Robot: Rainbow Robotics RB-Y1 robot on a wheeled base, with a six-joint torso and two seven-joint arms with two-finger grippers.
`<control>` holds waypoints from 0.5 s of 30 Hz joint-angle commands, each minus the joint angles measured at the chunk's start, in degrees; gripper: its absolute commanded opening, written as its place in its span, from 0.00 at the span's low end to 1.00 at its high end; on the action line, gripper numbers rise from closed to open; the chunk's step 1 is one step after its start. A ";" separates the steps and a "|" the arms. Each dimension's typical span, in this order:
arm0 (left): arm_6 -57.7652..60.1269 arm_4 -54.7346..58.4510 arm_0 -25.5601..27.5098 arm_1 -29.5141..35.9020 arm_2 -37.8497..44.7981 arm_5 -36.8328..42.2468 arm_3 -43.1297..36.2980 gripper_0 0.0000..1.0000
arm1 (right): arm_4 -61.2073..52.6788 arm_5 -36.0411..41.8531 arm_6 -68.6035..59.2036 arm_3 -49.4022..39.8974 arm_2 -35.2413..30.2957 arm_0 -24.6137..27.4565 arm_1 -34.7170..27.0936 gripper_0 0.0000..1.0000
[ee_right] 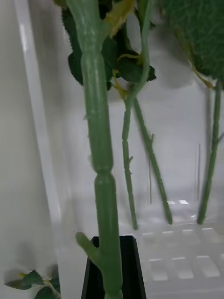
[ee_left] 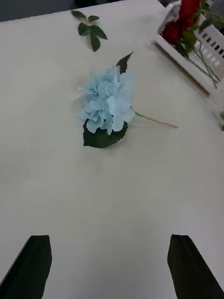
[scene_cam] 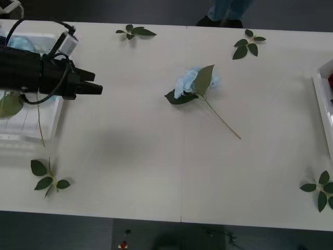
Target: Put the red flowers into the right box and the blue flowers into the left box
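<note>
One blue flower [scene_cam: 190, 82] lies mid-table, a pale-blue cluster [ee_left: 106, 100] with a large leaf and a thin stem. My left gripper [scene_cam: 96, 83] hovers to its left, beside the left box [scene_cam: 31, 122], open and empty [ee_left: 109, 266]. More blue flowers [scene_cam: 21, 42] lie in that translucent tray. The red flowers [ee_left: 184, 18] rest in the right box [scene_cam: 318, 99], a white-rimmed tray [ee_left: 184, 63] at the table's right edge. My right gripper [ee_right: 112, 243] is inside that box, its black fingers closed behind a thick green rose stem [ee_right: 100, 140]. Three other stems [ee_right: 149, 159] lie beyond.
Loose green leaf sprigs lie about: far centre-left [scene_cam: 134, 32], far right [scene_cam: 248, 43], near left [scene_cam: 48, 177] and near right [scene_cam: 320, 190]. Bare white tabletop separates the left gripper from the blue flower.
</note>
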 commanded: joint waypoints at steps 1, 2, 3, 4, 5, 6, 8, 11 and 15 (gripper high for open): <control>-9.81 6.67 2.91 1.45 -5.02 -6.16 -0.63 0.73 | 0.22 -0.86 0.09 3.29 -1.30 -1.22 -1.32 0.00; -11.39 7.98 3.26 1.54 -5.81 -7.13 -0.63 0.73 | 0.04 -0.86 0.09 3.56 -1.30 -1.22 -1.32 0.00; -13.29 10.36 3.79 1.80 -7.65 -9.24 -0.63 0.73 | -0.05 -0.86 0.18 3.73 -1.38 -1.22 -1.23 0.00; -13.29 12.11 4.05 1.89 -8.97 -10.65 -0.63 0.73 | -0.31 -0.95 0.35 3.82 -1.30 -1.22 -1.23 0.00; -13.29 14.40 4.40 2.24 -10.64 -12.23 -0.63 0.73 | -1.01 -0.86 0.44 3.82 -1.30 -1.22 -1.23 0.00; -13.29 16.25 4.49 2.42 -12.14 -13.20 -0.63 0.73 | -1.72 -0.95 0.53 3.82 -1.21 -1.22 -1.06 0.02; -13.29 20.73 4.49 2.95 -15.21 -15.30 -0.63 0.73 | -2.24 -1.21 0.53 3.82 -1.21 -1.22 -0.79 0.50; -13.29 27.06 4.40 3.82 -18.90 -17.15 -0.63 0.73 | -2.86 -1.74 0.79 3.82 -1.21 -1.22 -0.62 1.00; -13.29 34.97 3.61 4.79 -23.65 -18.64 -0.63 0.73 | -4.00 -1.74 1.23 3.64 -1.21 -1.22 -0.62 1.00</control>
